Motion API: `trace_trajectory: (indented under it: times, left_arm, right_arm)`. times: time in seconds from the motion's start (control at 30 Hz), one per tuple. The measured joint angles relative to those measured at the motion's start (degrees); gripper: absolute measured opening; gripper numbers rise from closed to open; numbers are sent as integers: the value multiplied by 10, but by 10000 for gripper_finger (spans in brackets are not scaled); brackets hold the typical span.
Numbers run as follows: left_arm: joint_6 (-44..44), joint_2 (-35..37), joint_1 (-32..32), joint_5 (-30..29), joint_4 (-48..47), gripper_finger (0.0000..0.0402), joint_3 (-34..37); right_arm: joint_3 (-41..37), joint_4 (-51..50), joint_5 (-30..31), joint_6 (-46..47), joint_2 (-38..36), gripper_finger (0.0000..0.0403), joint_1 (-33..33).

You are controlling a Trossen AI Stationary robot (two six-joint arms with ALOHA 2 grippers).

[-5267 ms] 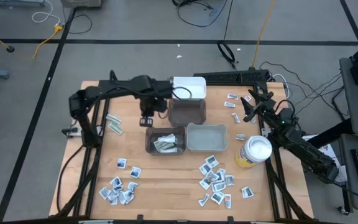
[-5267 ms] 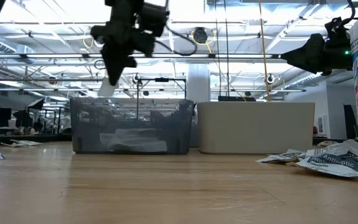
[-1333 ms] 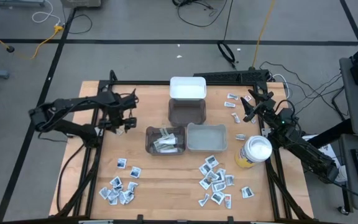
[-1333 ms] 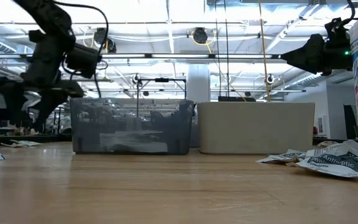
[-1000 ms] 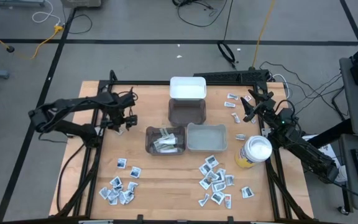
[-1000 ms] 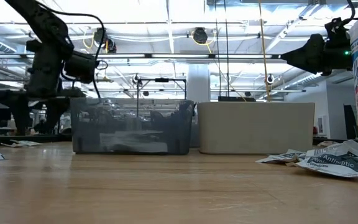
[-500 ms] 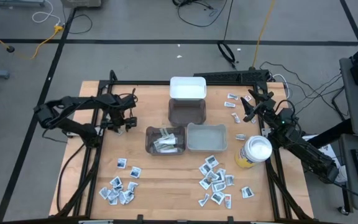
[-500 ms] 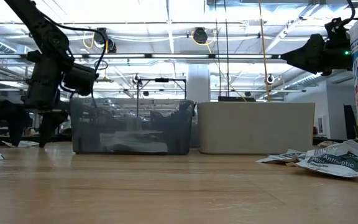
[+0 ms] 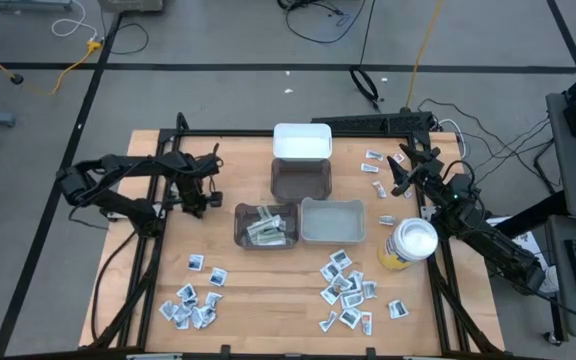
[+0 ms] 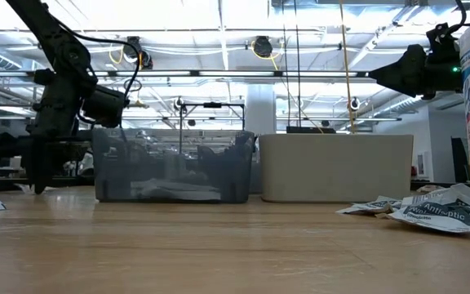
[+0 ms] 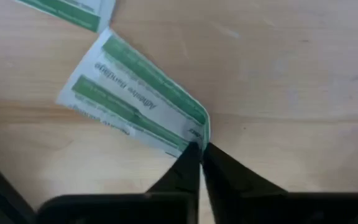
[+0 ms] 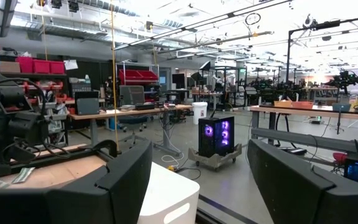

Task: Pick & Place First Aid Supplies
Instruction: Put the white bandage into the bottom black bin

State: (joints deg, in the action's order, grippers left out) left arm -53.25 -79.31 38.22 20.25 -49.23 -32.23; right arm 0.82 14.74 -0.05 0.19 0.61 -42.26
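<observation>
Left gripper (image 11: 197, 152): down at the bench surface near the left edge, fingers pinched together on the corner of a bandage wrapper (image 11: 135, 102).
Wrapper position: flat on the wood, stretching away from the fingertips; its long axis runs at a slant to the fingers, so only the near corner sits between them.
Second wrapper (image 11: 73, 11): just beyond the first, cut off by the wrist view's border.
Nearer arm: the left; the right gripper (image 9: 400, 172) hangs by the far right corner, fingers spread, holding nothing.
Likely destination: the dark bin (image 9: 266, 226) at mid-bench, which already holds similar strips.
Other supplies: packet piles (image 9: 190, 302) along the near edge, untouched.
Hard to make out: in the high view the gripper covers the wrapper; whether the pinch is firm cannot be told.
</observation>
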Motion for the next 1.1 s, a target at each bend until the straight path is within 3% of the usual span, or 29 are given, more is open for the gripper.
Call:
trace_trajectory:
  times: [0.43, 0.87, 1.1]
  left_arm:
    - [-3, 24, -4, -12, -14, 3, -31]
    - [156, 28, -37, -20, -160, 1, -201]
    - [282, 28, -70, -19, -246, 1, -262]
  right_arm:
    - [0, 0, 0, 0, 0, 263, 0]
    - [0, 0, 0, 0, 0, 263, 0]
    - [0, 0, 0, 0, 0, 263, 0]
